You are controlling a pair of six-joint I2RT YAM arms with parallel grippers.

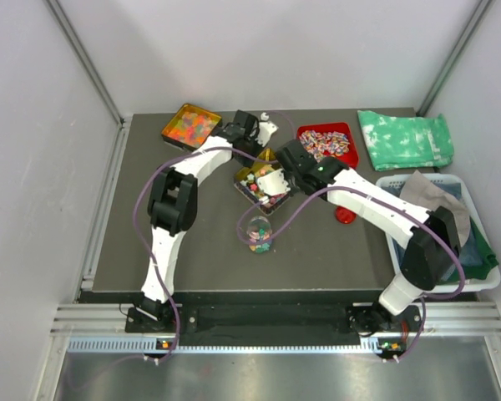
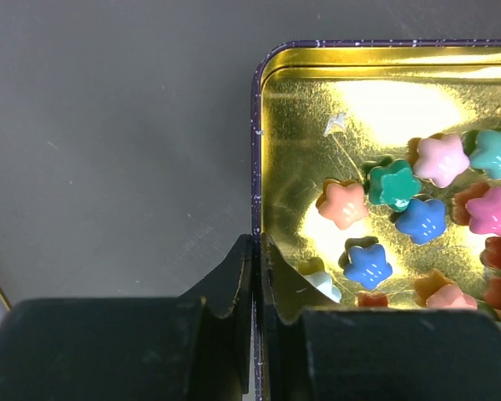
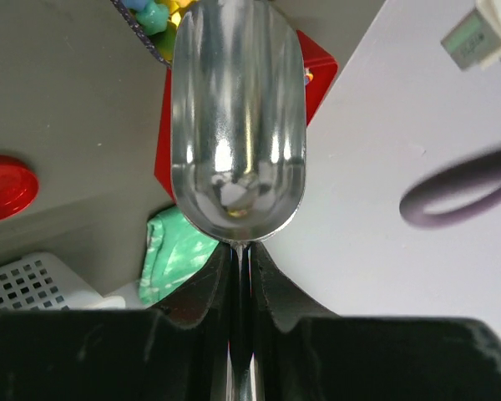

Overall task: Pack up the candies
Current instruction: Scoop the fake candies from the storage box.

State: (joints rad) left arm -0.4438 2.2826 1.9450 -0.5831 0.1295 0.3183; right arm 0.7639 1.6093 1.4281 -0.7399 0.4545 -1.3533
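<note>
We judge scooping: left fingers (image 2: 227, 288) clamp the gold metal tin (image 2: 256, 150) by its wall, right fingers (image 3: 202, 288) clamp an empty steel scoop (image 3: 238, 125); next, dip into the coloured star-shaped candies (image 2: 422, 219).

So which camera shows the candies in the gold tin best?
Left wrist: the candies are close and sharp, star-shaped. From the top they're specks partly hidden by arms; the right wrist catches a few at its upper edge.

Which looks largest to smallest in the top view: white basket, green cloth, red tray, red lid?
White basket, green cloth, red tray, red lid; the right arm partly hides the lid.
</note>
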